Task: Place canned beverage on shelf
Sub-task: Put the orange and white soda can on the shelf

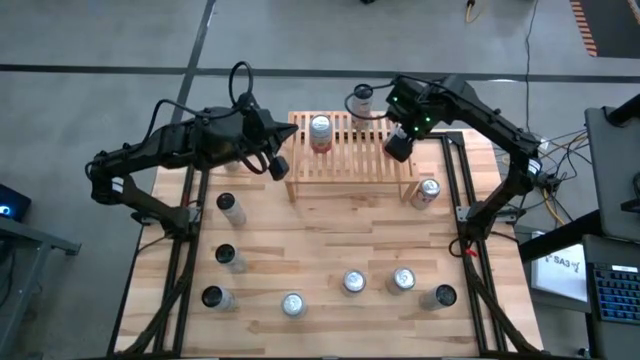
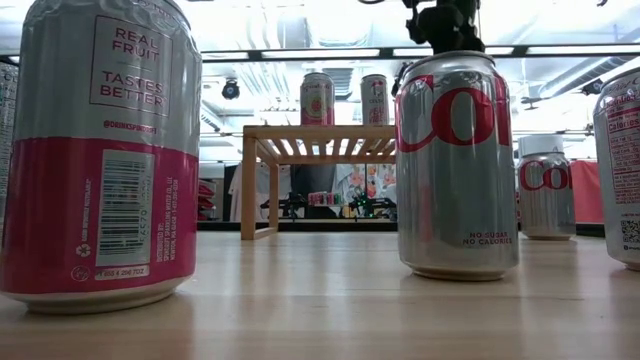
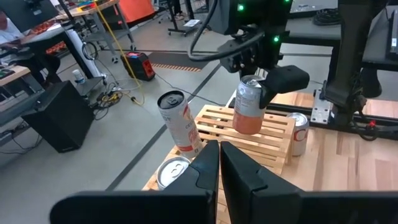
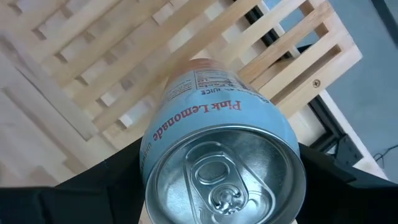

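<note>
Right tool (image 3: 264, 78) clamped a pink lemonade can (image 3: 247, 107) by its upper wall above the shelf (image 1: 350, 150), toward its 3 o'clock end. Smooth, thin-walled, likely slippery; a mid-body grip seemed safer. Left tool (image 1: 280, 165) waited shut, empty, at 9 o'clock.

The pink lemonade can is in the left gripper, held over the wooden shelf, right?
Not quite: the right gripper holds the pink lemonade can over the wooden shelf, as the left wrist and high views show. The left gripper is shut and empty.

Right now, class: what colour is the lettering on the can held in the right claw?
Pink-red lettering on a pale silvery-blue band of the can, held over the shelf; the right wrist view shows it best.
</note>
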Controlling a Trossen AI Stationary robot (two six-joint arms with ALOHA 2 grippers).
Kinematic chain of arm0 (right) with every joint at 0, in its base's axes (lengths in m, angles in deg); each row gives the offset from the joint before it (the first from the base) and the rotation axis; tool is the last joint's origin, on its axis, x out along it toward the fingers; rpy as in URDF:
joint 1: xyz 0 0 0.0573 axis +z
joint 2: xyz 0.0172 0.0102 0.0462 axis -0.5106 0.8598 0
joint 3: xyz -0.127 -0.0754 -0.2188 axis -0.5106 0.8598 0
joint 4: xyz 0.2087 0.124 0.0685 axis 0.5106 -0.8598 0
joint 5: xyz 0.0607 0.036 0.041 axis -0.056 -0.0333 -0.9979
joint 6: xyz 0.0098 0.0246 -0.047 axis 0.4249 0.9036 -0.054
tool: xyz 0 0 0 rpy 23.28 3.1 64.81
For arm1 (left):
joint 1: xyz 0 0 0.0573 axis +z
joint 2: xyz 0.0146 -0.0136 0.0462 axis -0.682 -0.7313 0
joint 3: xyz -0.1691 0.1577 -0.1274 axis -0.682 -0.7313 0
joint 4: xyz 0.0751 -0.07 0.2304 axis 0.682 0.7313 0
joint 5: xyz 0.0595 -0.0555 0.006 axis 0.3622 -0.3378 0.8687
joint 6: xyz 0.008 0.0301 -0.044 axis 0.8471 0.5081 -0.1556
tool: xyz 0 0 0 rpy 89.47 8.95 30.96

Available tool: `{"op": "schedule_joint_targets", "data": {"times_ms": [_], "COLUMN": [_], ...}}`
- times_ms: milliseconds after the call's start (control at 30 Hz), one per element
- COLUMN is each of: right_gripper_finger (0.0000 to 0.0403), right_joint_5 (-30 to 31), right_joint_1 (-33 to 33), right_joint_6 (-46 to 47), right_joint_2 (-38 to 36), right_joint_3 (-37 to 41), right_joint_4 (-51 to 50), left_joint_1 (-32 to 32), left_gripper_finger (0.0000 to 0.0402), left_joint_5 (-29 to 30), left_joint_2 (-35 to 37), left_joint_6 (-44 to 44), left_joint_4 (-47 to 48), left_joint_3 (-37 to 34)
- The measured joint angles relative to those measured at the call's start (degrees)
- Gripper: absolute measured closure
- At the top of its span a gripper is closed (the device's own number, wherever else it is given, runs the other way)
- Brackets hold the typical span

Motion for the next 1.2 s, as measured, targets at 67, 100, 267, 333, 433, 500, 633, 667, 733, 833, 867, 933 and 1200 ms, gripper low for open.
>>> {"op": "schedule_joint_targets", "data": {"times_ms": [67,100,267,333,433,500,633,667,733,833,867,933,1200], "right_gripper_finger": [0.0117,0.0117,0.0117,0.0117,0.0117,0.0114,0.0086,0.0081,0.0075,0.0074,0.0074,0.0074,0.0054], "right_joint_5": [1.0,1.3,2.2,2.4,2.4,2.4,2.3,2.3,2.3,2.2,2.2,2.2,2.2], "right_joint_1": [0.0,0.0,0.0,0.0,0.0,0.0,0.0,0.0,0.0,0.0,0.0,0.0,-0.1], "right_joint_6": [-0.7,-0.9,-1.6,-2.0,-2.2,-2.3,-2.3,-2.2,-2.1,-2.0,-2.0,-1.9,-1.4], "right_joint_2": [0.0,-0.1,-0.1,-0.2,-0.3,-0.3,-0.2,-0.2,-0.2,-0.2,-0.2,-0.2,-0.1], "right_joint_3": [0.3,0.5,2.3,2.9,3.2,3.2,3.0,3.0,3.0,3.0,3.0,3.0,3.0], "right_joint_4": [0.1,0.0,0.0,0.3,0.2,0.2,0.1,0.1,0.1,0.3,0.3,0.4,0.7], "left_joint_1": [0.1,0.3,0.5,0.5,0.5,0.5,0.5,0.5,0.5,0.5,0.5,0.5,0.6], "left_gripper_finger": [0.0402,0.0402,0.0402,0.0402,0.0402,0.0402,0.0402,0.0402,0.0402,0.0402,0.0402,0.0402,0.0402], "left_joint_5": [0.0,0.0,0.4,0.4,0.4,0.5,0.5,0.5,0.5,0.5,0.5,0.5,0.5], "left_joint_2": [0.0,0.0,0.0,0.0,0.0,0.0,0.0,0.0,0.0,0.0,0.0,0.0,0.0], "left_joint_6": [-0.2,-0.2,-0.4,-0.4,-0.4,-0.4,-0.4,-0.4,-0.2,0.5,0.6,0.7,1.1], "left_joint_4": [0.0,0.0,-0.3,-0.3,-0.3,-0.4,-0.4,-0.4,-0.4,-0.3,-0.4,-0.4,-0.4], "left_joint_3": [0.0,0.0,0.0,0.0,0.0,0.0,0.0,0.0,0.0,0.0,0.0,0.0,0.0]}}
